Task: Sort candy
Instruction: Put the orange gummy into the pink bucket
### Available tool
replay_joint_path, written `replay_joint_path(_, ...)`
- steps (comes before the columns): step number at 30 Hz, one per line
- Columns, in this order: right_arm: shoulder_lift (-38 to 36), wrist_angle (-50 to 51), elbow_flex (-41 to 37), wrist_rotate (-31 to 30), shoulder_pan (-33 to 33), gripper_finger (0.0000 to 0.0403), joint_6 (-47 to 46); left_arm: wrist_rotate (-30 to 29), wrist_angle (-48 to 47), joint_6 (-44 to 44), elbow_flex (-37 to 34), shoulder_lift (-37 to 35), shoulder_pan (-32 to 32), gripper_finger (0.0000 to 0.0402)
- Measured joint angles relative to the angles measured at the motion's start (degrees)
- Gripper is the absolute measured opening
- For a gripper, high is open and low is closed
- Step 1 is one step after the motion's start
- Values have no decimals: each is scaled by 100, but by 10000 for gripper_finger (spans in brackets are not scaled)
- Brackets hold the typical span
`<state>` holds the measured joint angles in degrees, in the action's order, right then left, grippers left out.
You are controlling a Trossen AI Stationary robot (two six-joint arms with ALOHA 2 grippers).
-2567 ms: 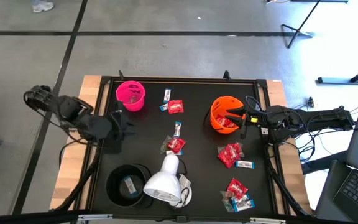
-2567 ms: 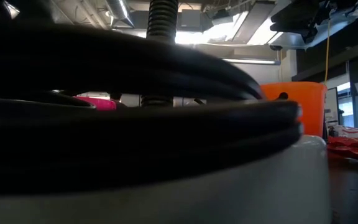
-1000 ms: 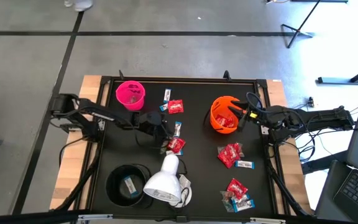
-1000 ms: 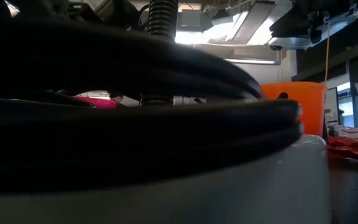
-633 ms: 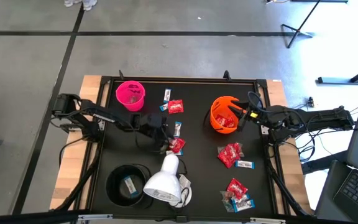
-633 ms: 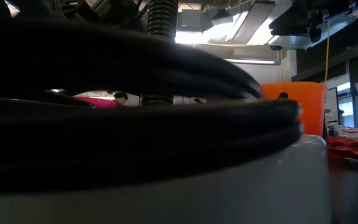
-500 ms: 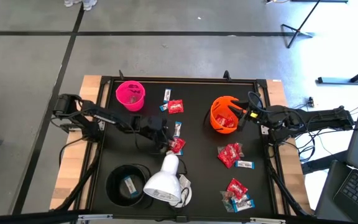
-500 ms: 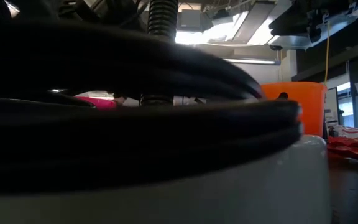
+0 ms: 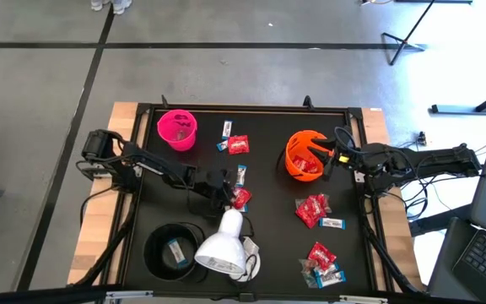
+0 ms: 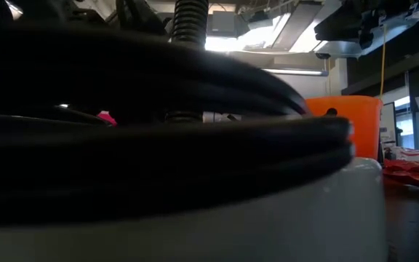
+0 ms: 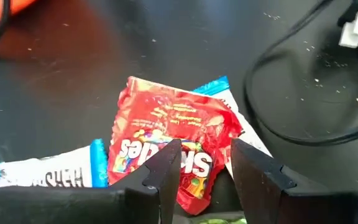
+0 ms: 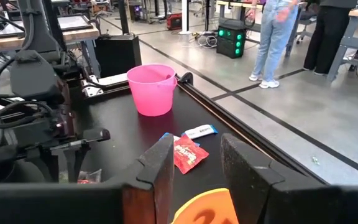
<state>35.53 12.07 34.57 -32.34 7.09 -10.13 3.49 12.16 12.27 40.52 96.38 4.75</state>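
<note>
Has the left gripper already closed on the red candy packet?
No. In the left wrist view the left gripper has its fingers apart on either side of the red candy packet, which lies flat on the black table.

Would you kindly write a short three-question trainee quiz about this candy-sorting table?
1. True or false: the left pincer is over a red candy packet.
2. Which cup is the right pincer at? A) pink B) orange C) black
3. Fill in: the white lamp head lies beside the ____ cup.

Key: 1 true; 2 B, the orange cup; 3 black.
</note>
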Motion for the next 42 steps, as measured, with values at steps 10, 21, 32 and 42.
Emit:
replay_joint_path(10, 0, -83, 0, 0, 2, 131, -16, -213, -620, 198, 476, 0, 201, 178)
replay_joint_path(21, 0, -170, 0, 151, 0, 131, -205, -815, -994, 347, 498, 0, 280, 225)
replay_joint_path(32, 0, -172, 0, 321, 1, 131, -363, -1005, -1005, 339, 498, 0, 276, 215)
replay_joint_path(42, 0, -170, 0, 498, 2, 131, -465, -1008, -1002, 133, 498, 0, 134, 156)
